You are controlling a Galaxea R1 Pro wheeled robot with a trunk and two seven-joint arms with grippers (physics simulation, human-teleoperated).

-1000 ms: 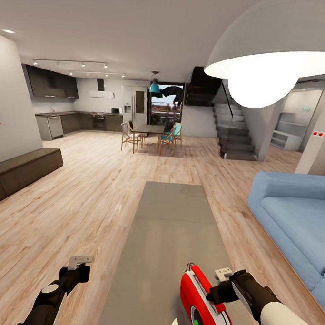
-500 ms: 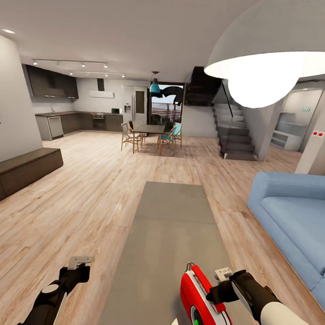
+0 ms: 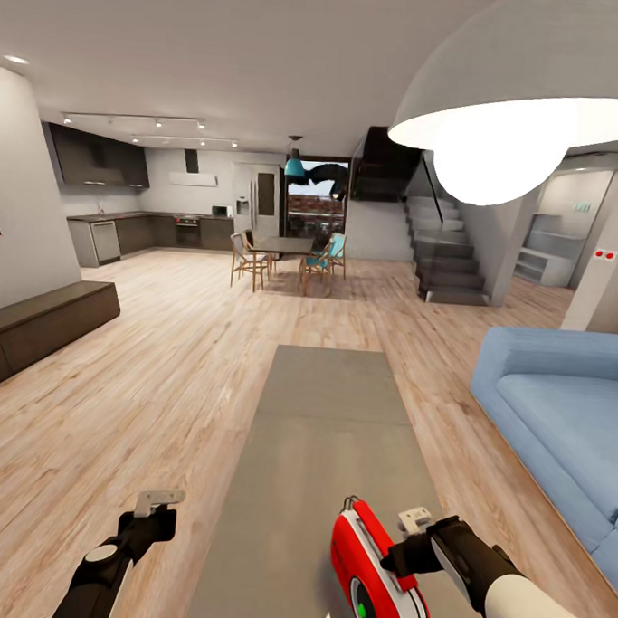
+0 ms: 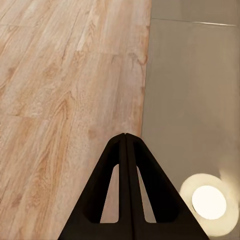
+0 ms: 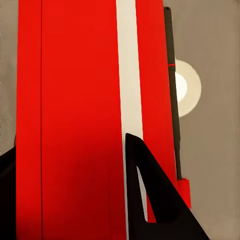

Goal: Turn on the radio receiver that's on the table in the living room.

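Radio receiver (image 3: 372,584): red, white-faced, held upright above near end of grey counter (image 3: 325,437), front panel with lit green spot angled toward camera; long axis running roughly along counter's length, handle uppermost.

Right claw (image 3: 403,562): clamped on receiver's body, one dark finger (image 5: 150,195) laid against red shell (image 5: 75,115), other at opposite edge. Nearer arm by far; contact already made.

Left claw (image 3: 158,503): fingers pressed together, holding nothing, hanging over plank floor (image 4: 65,90) just beside counter's edge, well apart from receiver.

Judged next need: switch on front face, reachable from left side; right hold suited to steadying.

Sofa (image 3: 557,422): blue, beside counter.
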